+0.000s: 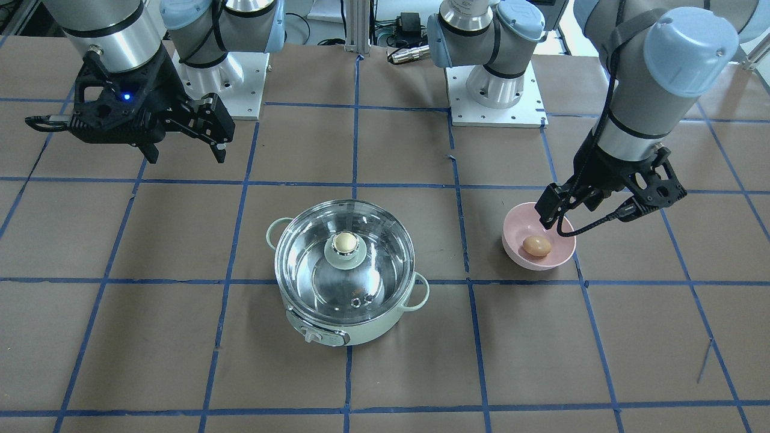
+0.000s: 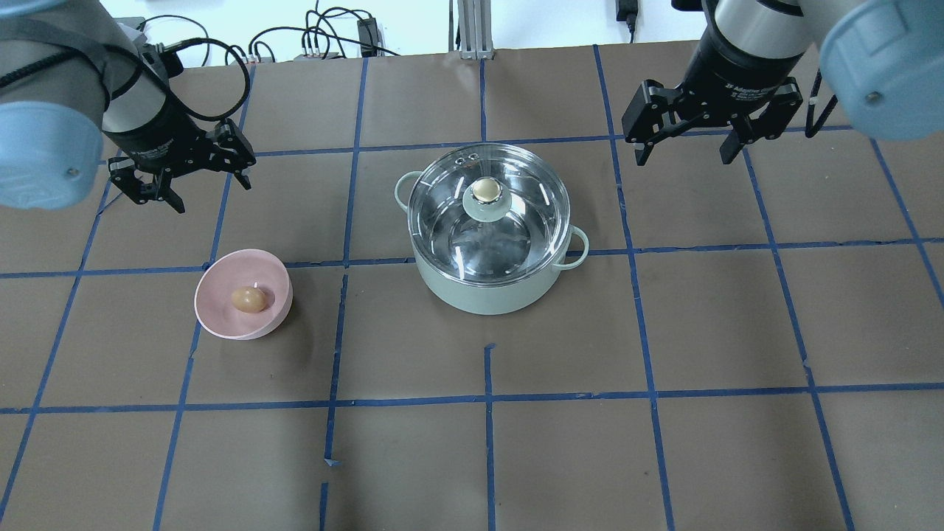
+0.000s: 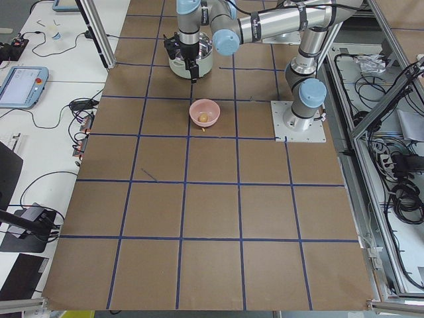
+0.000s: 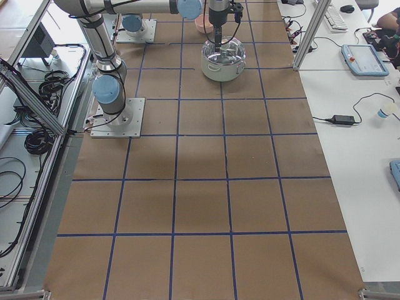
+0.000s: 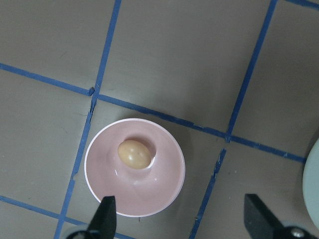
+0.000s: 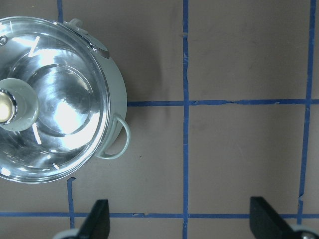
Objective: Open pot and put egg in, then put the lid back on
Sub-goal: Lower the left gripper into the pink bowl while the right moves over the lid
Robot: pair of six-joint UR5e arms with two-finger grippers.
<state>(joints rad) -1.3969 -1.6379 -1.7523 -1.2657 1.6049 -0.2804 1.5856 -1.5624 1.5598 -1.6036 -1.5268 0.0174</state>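
1. Pot [image 2: 493,289] stands upright near the middle of the tabletop [image 2: 737,332], a pale mint-green round vessel with a shiny steel inside that shows through the glass.
2. Its lid [image 2: 516,221] sits flat and closed on the rim, with the beige knob [image 2: 486,191] at the centre and two small steam holes [image 1: 360,299] near the edge.
3. A loop handle [image 2: 580,247] sticks out on each side of the pot, and the control dial [image 1: 313,335] faces away from the robot.
4. The egg [image 2: 248,299], light brown and oval, lies in the bottom of a pink bowl [image 2: 254,330]. The bowl stands on the robot's left of the pot, apart from it.
5. The left claw [image 5: 182,216] hangs in the air over the bowl's area with its fingers spread wide. It holds nothing and touches neither the bowl nor the egg. In its wrist view the bowl lies below, toward one finger.
6. The right claw [image 2: 686,151] is also spread and empty, raised above bare tabletop on the pot's other side. Its wrist view shows the lidded pot off to one edge, clear of both fingers.
7. The tabletop is brown, crossed by a grid of blue tape lines.
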